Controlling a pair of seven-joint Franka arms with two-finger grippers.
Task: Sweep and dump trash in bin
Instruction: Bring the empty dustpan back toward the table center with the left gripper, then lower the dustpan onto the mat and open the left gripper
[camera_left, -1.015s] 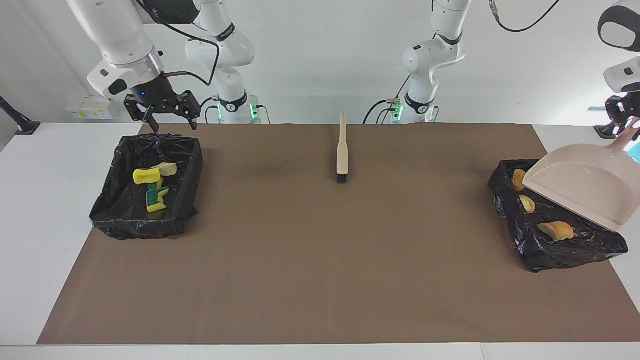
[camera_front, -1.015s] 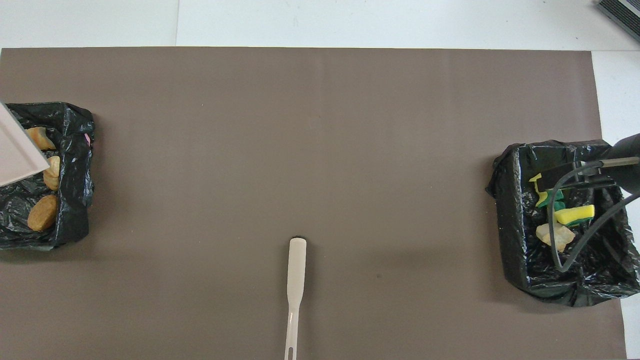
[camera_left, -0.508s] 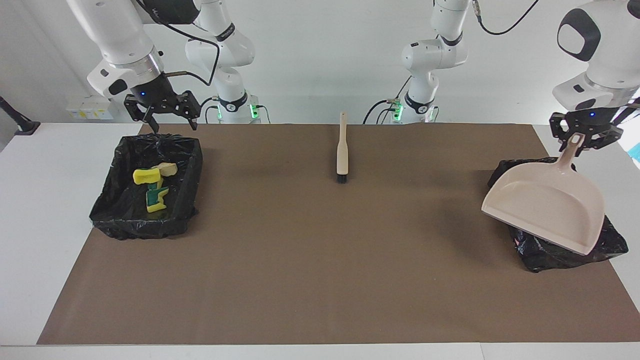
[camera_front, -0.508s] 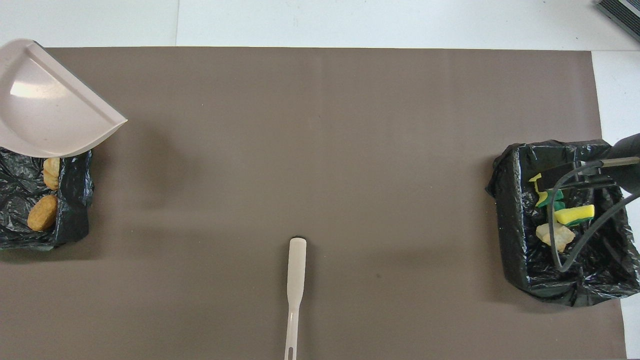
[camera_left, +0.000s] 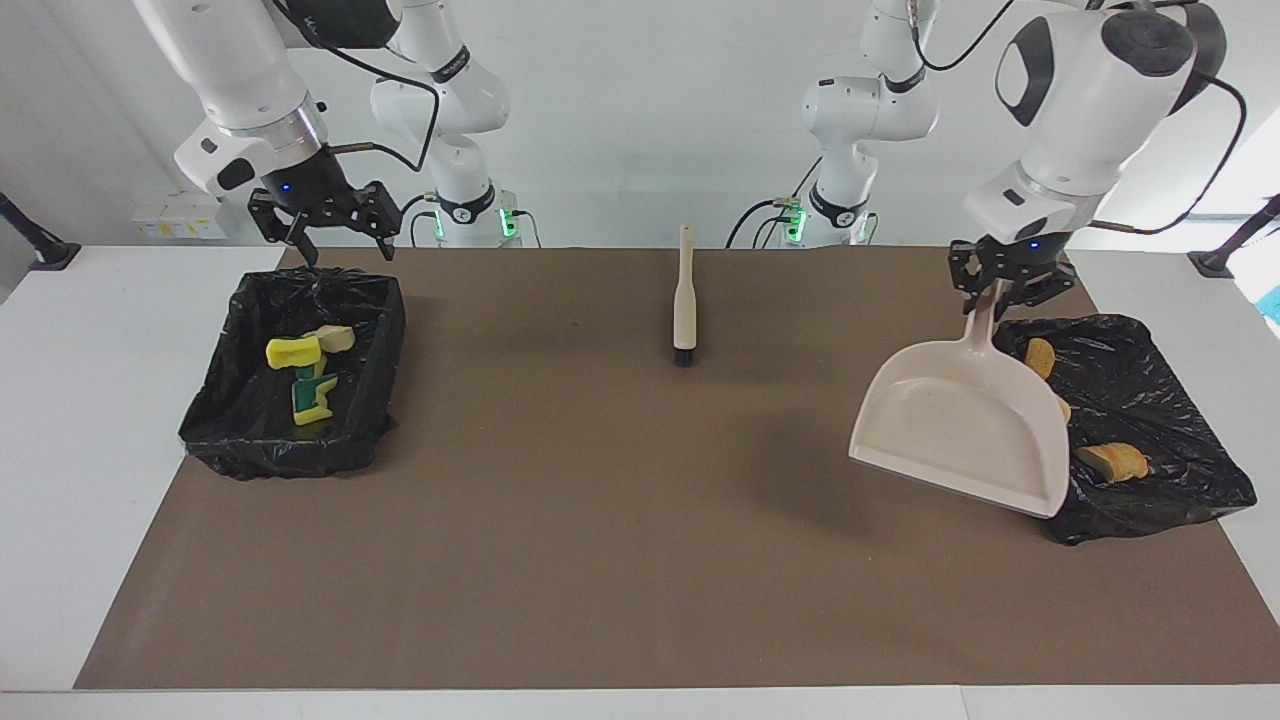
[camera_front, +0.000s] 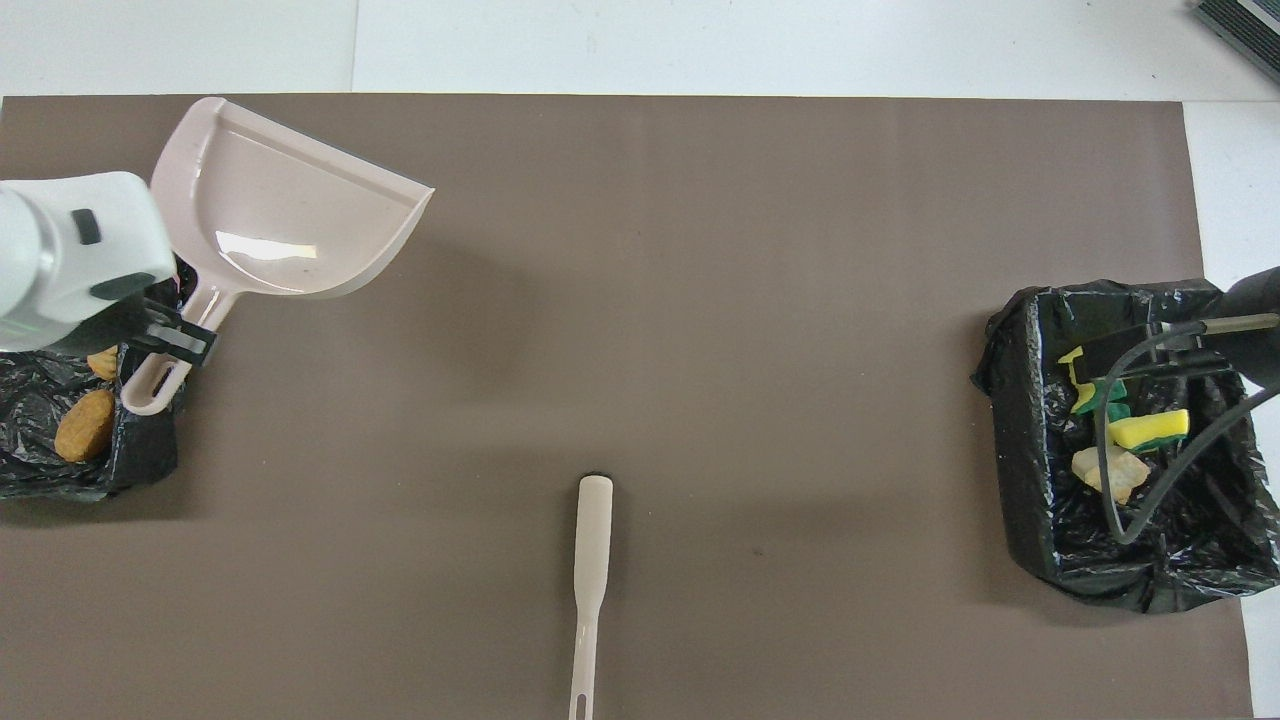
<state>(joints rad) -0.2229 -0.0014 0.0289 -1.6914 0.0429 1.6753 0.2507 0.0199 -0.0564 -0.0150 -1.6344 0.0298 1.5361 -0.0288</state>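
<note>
Dustpan (camera_left: 965, 425) in left hand (camera_left: 1005, 285), beside bread-filled bin (camera_left: 1150, 440).

No readable text, labels, brand names, numbers or signs anywhere in either view.
</note>
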